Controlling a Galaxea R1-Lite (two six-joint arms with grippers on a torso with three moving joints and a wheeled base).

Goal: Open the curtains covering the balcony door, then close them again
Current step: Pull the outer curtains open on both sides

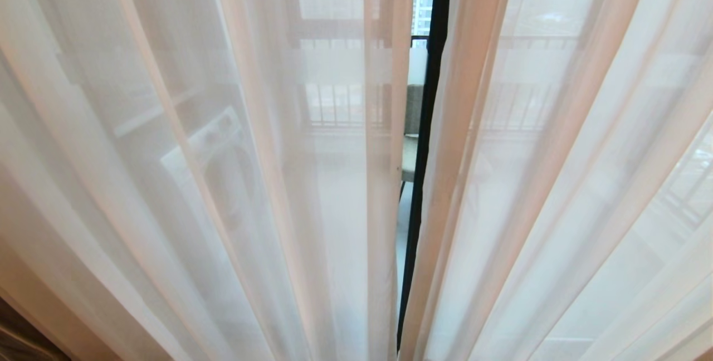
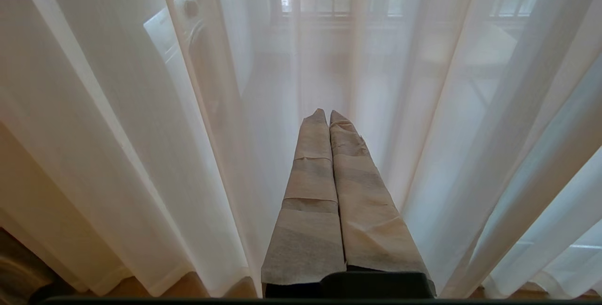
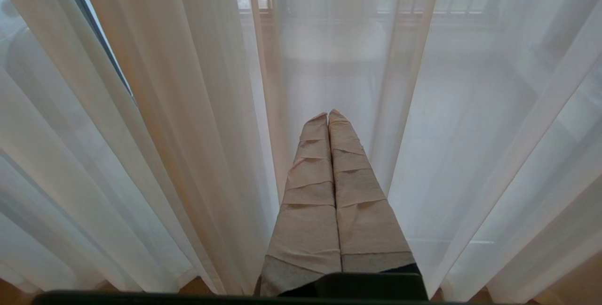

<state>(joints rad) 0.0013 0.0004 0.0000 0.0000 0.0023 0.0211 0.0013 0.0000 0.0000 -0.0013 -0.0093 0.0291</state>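
Observation:
Thin white see-through curtains hang drawn across the whole head view in two panels, left and right, nearly meeting at a narrow slit. Through the slit shows the dark frame of the balcony door. Neither arm appears in the head view. My left gripper points at the sheer curtains, its tape-wrapped fingers pressed together, holding nothing. Facing the sheers in the same way, my right gripper is shut and empty too. A dark door frame edge shows between folds.
Behind the sheers a white appliance stands on the balcony at the left, a chair shows through the slit, and railing bars run across farther back. Brown floor shows under the curtain hems.

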